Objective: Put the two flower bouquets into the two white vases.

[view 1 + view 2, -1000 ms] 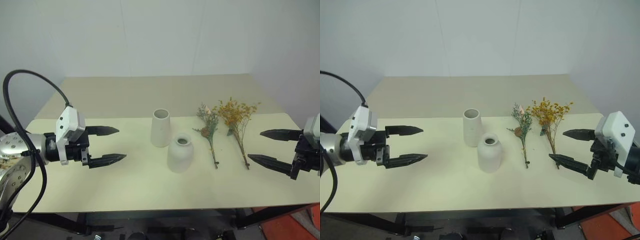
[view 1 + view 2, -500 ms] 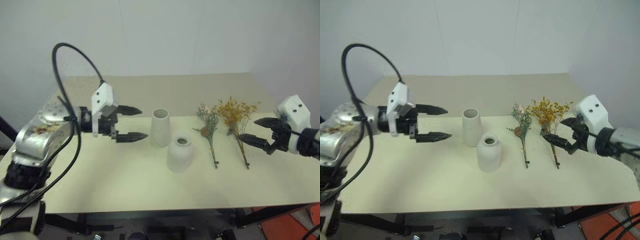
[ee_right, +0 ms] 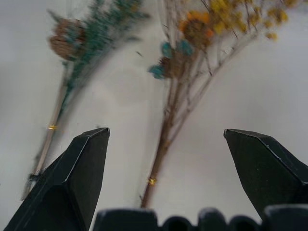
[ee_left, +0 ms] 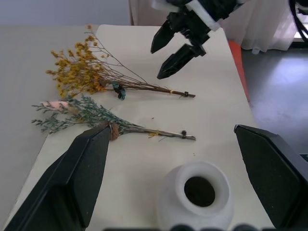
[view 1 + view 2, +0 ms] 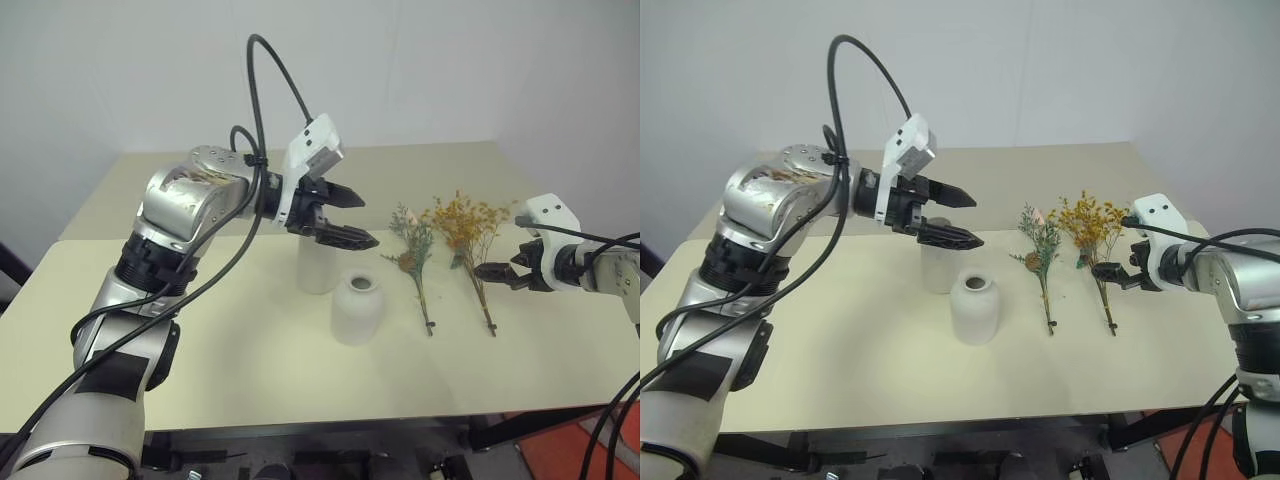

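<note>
R gripper (image 3: 163, 168) released, fingers wide, yellow bouquet (image 3: 183, 96) stems between them, just beyond tips. L gripper (image 4: 173, 178) also spread, short vase (image 4: 195, 195) below its fingers, green bouquet (image 4: 91, 122) past it. Risk: thin stems slip or snap if R closes too high; L could knock vase.

Taller vase (image 5: 318, 268) mouth and upper body hidden behind left gripper (image 5: 352, 217). Right wrist view: yellow bouquet (image 3: 192, 72) blurred, blossoms cut off at edge; grey-green bouquet (image 3: 77, 62) blurred beside right gripper (image 3: 166, 144).
</note>
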You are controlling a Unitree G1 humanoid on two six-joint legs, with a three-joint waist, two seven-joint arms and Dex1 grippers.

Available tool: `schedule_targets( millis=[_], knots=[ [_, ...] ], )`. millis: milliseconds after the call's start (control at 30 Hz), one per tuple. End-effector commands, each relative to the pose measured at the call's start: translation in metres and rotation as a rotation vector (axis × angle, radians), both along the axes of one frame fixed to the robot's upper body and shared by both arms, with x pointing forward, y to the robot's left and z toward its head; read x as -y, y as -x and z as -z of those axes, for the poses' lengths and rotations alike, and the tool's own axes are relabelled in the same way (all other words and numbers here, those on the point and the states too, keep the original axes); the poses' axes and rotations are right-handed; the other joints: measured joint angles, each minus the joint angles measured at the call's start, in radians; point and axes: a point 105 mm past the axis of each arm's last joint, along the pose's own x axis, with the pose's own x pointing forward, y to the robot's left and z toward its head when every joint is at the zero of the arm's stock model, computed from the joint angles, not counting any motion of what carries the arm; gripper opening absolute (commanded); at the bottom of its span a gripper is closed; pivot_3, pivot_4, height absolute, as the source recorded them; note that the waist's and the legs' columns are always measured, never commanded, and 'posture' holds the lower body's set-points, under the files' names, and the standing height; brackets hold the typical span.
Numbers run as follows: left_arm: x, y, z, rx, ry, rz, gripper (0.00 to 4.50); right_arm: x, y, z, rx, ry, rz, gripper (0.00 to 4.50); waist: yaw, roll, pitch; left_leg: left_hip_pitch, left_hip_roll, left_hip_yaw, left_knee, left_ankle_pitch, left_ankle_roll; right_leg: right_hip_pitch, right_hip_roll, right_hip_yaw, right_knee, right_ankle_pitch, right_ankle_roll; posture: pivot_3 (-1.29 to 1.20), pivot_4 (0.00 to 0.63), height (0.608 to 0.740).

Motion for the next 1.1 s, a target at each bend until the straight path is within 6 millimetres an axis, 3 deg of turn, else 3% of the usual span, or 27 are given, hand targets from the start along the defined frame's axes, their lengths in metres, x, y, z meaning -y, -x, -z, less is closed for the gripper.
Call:
schedule_targets(
  millis=[33, 367, 500, 867, 1000, 1100],
  knots=[
    [0.009, 0.004, -0.008, 0.041, -0.012, 0.038, 4.50, -0.001, -0.007, 0.004, -0.063, 0.011, 0.004, 4.47, -0.004, 0.000, 0.000, 0.000, 0.000, 0.000, 0.000, 0.000, 0.000, 0.000, 0.000, 0.000, 0.000, 0.000, 0.000, 0.00, 0.150, 0.740],
    [0.011, 0.008, -0.001, 0.039, -0.030, 0.043, 4.50, -0.004, -0.026, 0.040, -0.196, 0.073, -0.010, 4.47, -0.001, 0.000, 0.000, -0.001, 0.000, 0.000, 0.000, 0.000, 0.000, -0.002, 0.000, 0.000, 0.001, 0.000, 0.000, 0.00, 0.150, 0.740],
    [0.008, 0.009, -0.001, 0.042, -0.033, 0.030, 4.50, -0.002, -0.031, 0.047, -0.214, 0.101, -0.017, 3.61, -0.003, 0.000, 0.000, -0.001, 0.000, 0.000, 0.000, 0.000, 0.000, -0.003, 0.000, 0.000, 0.002, 0.000, 0.000, 0.00, 0.150, 0.740],
    [-0.002, 0.009, 0.003, 0.057, -0.049, -0.008, 4.50, 0.002, -0.035, 0.054, -0.232, 0.117, -0.032, 0.03, -0.002, 0.000, 0.000, -0.001, -0.001, 0.000, 0.000, 0.000, -0.001, -0.003, 0.000, 0.001, 0.003, 0.001, 0.000, 0.00, 0.150, 0.740],
    [-0.007, 0.007, 0.003, 0.060, -0.039, -0.034, 4.50, 0.002, -0.037, 0.045, -0.200, 0.089, -0.016, 0.01, -0.003, 0.000, 0.000, 0.000, -0.001, 0.000, 0.000, 0.000, -0.001, -0.003, 0.000, 0.001, 0.003, 0.001, 0.000, 0.00, 0.150, 0.740],
    [-0.021, 0.005, 0.004, 0.051, -0.028, -0.071, 4.50, 0.005, -0.041, 0.024, -0.132, 0.008, 0.050, 0.01, -0.006, 0.001, 0.000, -0.001, -0.001, 0.000, 0.000, 0.000, -0.001, -0.004, 0.000, 0.001, 0.004, 0.001, 0.000, 0.00, 0.150, 0.740]
  ],
)
